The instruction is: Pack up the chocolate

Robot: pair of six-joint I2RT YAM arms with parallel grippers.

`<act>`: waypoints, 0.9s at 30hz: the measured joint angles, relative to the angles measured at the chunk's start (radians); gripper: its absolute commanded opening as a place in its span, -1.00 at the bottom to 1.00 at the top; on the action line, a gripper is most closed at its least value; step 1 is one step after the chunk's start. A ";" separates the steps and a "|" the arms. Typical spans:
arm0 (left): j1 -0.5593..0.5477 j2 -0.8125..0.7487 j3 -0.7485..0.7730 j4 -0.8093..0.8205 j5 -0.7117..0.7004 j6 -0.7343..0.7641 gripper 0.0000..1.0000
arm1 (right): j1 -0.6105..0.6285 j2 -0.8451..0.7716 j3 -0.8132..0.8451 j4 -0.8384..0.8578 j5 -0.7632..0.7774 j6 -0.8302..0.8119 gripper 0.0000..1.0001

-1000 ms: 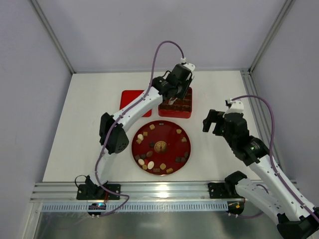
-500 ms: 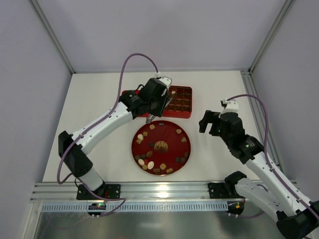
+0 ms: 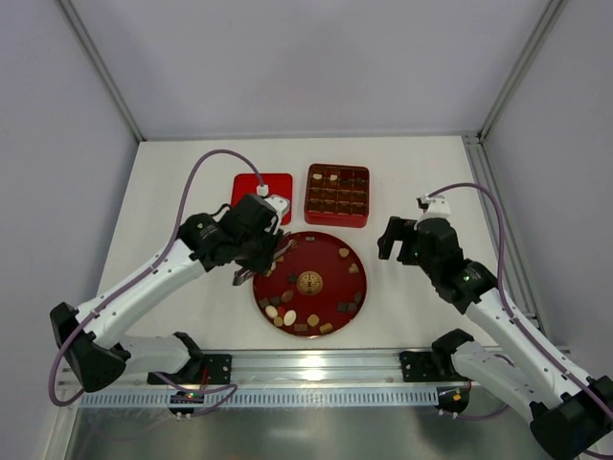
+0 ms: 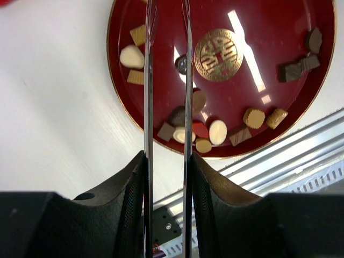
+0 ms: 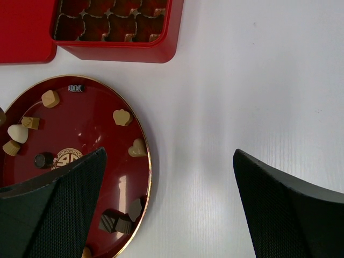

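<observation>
Left tool (image 4: 166,21) narrowly parted above plate (image 4: 258,70), chocolate (image 4: 217,131) scattered beneath and around it, right tool (image 5: 168,152) wide open over tabletop (image 5: 242,80).

Light: bright, even, from overhead. Top view: sharp throughout; faint soft shadows beneath the arms (image 3: 144,284) on the white table (image 3: 163,192); glare patch on the metal rail (image 3: 316,370), bottom centre. Left wrist view: white glare streaks on the red plate (image 4: 271,29), upper right; left fingers (image 4: 133,200) soft-edged. Right wrist view: right fingers (image 5: 48,215) blurred, lower corners.
</observation>
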 measured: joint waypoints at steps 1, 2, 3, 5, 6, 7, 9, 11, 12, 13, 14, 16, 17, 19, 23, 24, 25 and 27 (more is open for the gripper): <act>0.000 -0.015 -0.019 -0.012 0.008 -0.006 -0.26 | 0.000 0.002 0.000 0.000 -0.003 0.000 1.00; 0.000 -0.028 -0.035 -0.024 0.016 -0.009 -0.25 | 0.000 0.005 0.000 0.000 -0.004 0.001 0.99; 0.000 -0.039 -0.050 -0.034 0.024 -0.011 -0.25 | 0.000 0.007 0.000 0.001 -0.006 0.001 1.00; 0.000 -0.062 -0.077 -0.049 0.040 -0.014 -0.24 | 0.000 0.008 -0.002 0.002 -0.009 0.002 0.99; 0.000 -0.071 -0.087 -0.056 0.045 -0.015 -0.24 | 0.000 0.008 -0.003 0.002 -0.010 0.003 0.99; 0.000 -0.079 -0.095 -0.060 0.050 -0.016 -0.24 | 0.000 0.008 -0.005 0.004 -0.011 0.003 0.99; 0.000 -0.085 -0.103 -0.069 0.061 -0.016 -0.23 | 0.000 0.009 -0.007 0.004 -0.012 0.004 1.00; 0.000 -0.085 -0.113 -0.069 0.075 -0.017 -0.21 | 0.000 0.009 -0.007 0.005 -0.014 0.004 1.00; -0.002 -0.084 -0.120 -0.069 0.080 -0.017 -0.21 | 0.000 0.009 -0.008 0.007 -0.014 0.005 1.00; -0.003 -0.084 -0.124 -0.069 0.084 -0.017 -0.21 | 0.000 0.009 -0.008 0.008 -0.014 0.005 1.00; -0.004 -0.082 -0.130 -0.069 0.089 -0.017 -0.19 | 0.000 0.009 -0.008 0.008 -0.014 0.005 1.00; -0.005 -0.073 -0.137 -0.067 0.094 -0.017 -0.19 | 0.000 0.009 -0.008 0.008 -0.014 0.005 0.99; -0.006 -0.067 -0.141 -0.065 0.096 -0.017 -0.18 | 0.000 0.009 -0.008 0.008 -0.014 0.005 1.00; -0.008 -0.051 -0.146 -0.062 0.099 -0.017 -0.18 | 0.000 0.009 -0.008 0.008 -0.014 0.005 0.99; -0.017 -0.025 -0.153 -0.052 0.100 -0.017 -0.17 | 0.000 0.009 -0.008 0.008 -0.014 0.005 0.99; -0.019 -0.020 -0.154 -0.048 0.101 -0.017 -0.18 | 0.000 0.009 -0.008 0.008 -0.014 0.005 0.99; -0.023 -0.016 -0.154 -0.045 0.101 -0.017 -0.18 | 0.000 0.009 -0.008 0.008 -0.014 0.005 0.99; -0.028 -0.007 -0.154 -0.038 0.102 -0.016 -0.18 | 0.000 0.009 -0.010 0.008 -0.014 0.005 0.99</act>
